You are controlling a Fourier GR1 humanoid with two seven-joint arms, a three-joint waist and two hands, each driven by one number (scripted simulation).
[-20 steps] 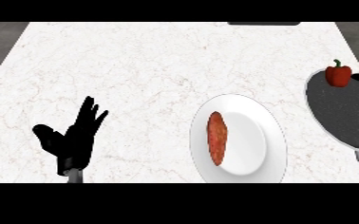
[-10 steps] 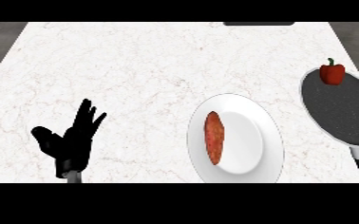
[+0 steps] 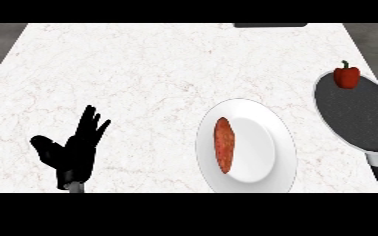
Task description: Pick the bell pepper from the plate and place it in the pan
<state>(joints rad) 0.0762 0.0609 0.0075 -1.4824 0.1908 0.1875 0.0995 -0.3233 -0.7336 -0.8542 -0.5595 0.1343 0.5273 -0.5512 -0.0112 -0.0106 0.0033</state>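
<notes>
My left hand (image 3: 74, 150) rests open, fingers spread (holding nothing); the bell pepper (image 3: 346, 76) sits at the pan's (image 3: 347, 112) far rim.

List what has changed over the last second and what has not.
Everything slid slightly left in the view, which suggests the head view shifted. The red bell pepper sits at the far rim of the dark round pan, the orange-red oblong vegetable on the white plate; the left robot hand rests open.

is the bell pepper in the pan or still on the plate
In the pan: the bell pepper sits at the far rim of the pan. The plate holds only a sweet potato.
</notes>
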